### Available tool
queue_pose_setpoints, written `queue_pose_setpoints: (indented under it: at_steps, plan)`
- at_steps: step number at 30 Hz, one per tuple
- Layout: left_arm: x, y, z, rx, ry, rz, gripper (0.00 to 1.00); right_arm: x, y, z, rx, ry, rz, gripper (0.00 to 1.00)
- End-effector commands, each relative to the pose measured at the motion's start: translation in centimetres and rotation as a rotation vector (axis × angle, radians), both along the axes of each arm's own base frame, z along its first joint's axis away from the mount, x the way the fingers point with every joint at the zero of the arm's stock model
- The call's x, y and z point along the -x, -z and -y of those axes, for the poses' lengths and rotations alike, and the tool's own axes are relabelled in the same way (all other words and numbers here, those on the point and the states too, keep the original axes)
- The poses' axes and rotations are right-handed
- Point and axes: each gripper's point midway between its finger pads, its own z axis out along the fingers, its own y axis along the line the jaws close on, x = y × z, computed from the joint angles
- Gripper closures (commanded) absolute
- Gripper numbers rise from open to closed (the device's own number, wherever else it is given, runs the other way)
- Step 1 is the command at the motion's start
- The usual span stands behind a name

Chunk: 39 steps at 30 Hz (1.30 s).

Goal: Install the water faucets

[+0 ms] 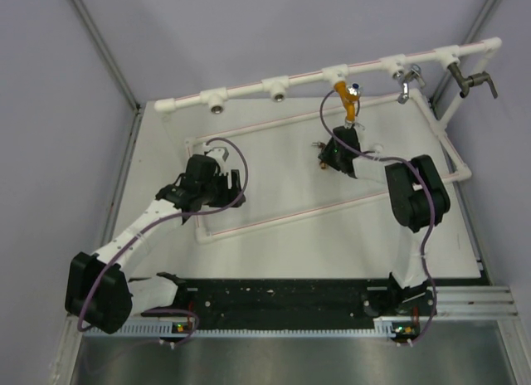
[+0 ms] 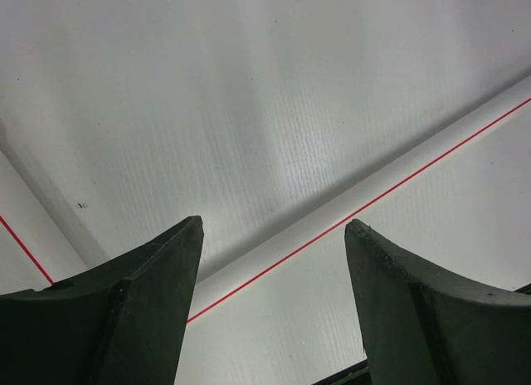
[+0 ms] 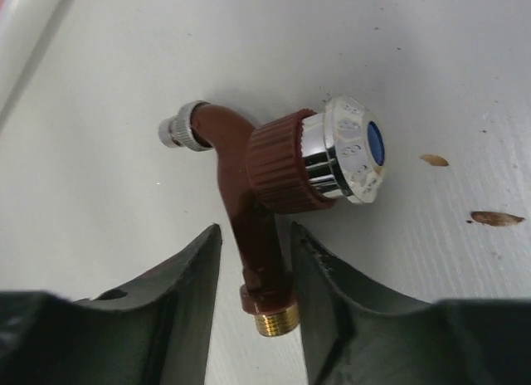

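While the left claw (image 2: pixel 274 221) hangs wide open with nothing between its fingers, over a white pipe (image 2: pixel 431 177) with a thin red stripe, the right claw (image 3: pixel 255 227) brackets the stem of the reddish-brown faucet (image 3: pixel 249 186). Its black fingers sit tight on both sides, but actual pinch contact can't be told. That faucet is glossy, with a curved spout, a silver tip (image 3: pixel 174 132), a ribbed collar, a chrome knob (image 3: pixel 353 148) with a blue dot, and a brass threaded end (image 3: pixel 276 321) nearest the claw. From above it sits just below the middle tee of the white pipe frame (image 1: pixel 249 90). On the top rail, a silver faucet (image 1: pixel 406 85) and a dark faucet (image 1: pixel 474 80) sit at the two right-hand sockets. The two left sockets (image 1: pixel 217 104) show metal-ringed mouths. The surface (image 1: pixel 332 244) is white, matte and finely ribbed, with brown flakes (image 3: pixel 496 218) on it.
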Motion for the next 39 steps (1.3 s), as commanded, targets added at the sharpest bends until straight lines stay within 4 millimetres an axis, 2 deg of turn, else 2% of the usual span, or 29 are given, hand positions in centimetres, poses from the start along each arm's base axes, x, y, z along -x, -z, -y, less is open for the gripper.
queue_pose_setpoints:
  at_steps: [1, 5, 6, 8, 11, 14, 16, 17, 20, 27, 32, 39]
  plan:
    - [-0.5, -1.4, 0.5, 0.035, 0.013, 0.071, 0.25, 9.8, 10.2, 5.1, 0.288, 0.005, -0.47, 0.67]
    - [-0.3, -1.7, 0.7, 0.047, 0.022, 0.076, 0.25, 9.9, 10.4, 5.1, 0.305, -0.022, -0.491, 0.96]
    - [-0.3, -1.9, 0.9, 0.056, 0.025, 0.079, 0.25, 10.0, 10.3, 4.9, 0.306, -0.04, -0.488, 1.0]
    - [-0.4, -2.5, 1.2, 0.078, 0.027, 0.089, 0.25, 9.9, 9.9, 4.2, 0.29, -0.093, -0.457, 1.0]
    - [-0.4, -3.1, 1.9, 0.122, 0.041, 0.1, 0.25, 9.8, 8.2, 2.2, 0.263, -0.212, -0.357, 1.0]
    - [-0.6, -3.9, 2.3, 0.163, 0.033, 0.118, 0.24, 10.1, 5.3, -0.7, 0.236, -0.367, -0.217, 1.0]
    - [-0.7, -4.7, 2.7, 0.185, 0.048, 0.138, 0.23, 10.4, 3.7, -1.9, 0.23, -0.439, -0.122, 1.0]
    - [-0.8, -5.0, 2.8, 0.193, 0.054, 0.146, 0.23, 10.9, 2.7, -2.9, 0.197, -0.493, -0.079, 1.0]
    - [-0.9, -6.0, 3.3, 0.227, 0.081, 0.165, 0.22, 12.3, 0.8, -4.1, 0.139, -0.571, 0.036, 1.0]
    - [-0.7, -7.9, 6.5, 0.362, 0.258, 0.17, 0.21, 14.6, -4.3, -7.0, 0.065, -0.748, 0.289, 1.0]
    - [-1.1, -8.0, 9.0, 0.431, 0.379, 0.079, 0.21, 16.5, -7.2, -9.4, 0.065, -0.85, 0.395, 1.0]
    - [-1.3, -6.8, 10.6, 0.484, 0.452, -0.038, 0.23, 18.2, -10.5, -11.4, 0.026, -0.91, 0.489, 1.0]
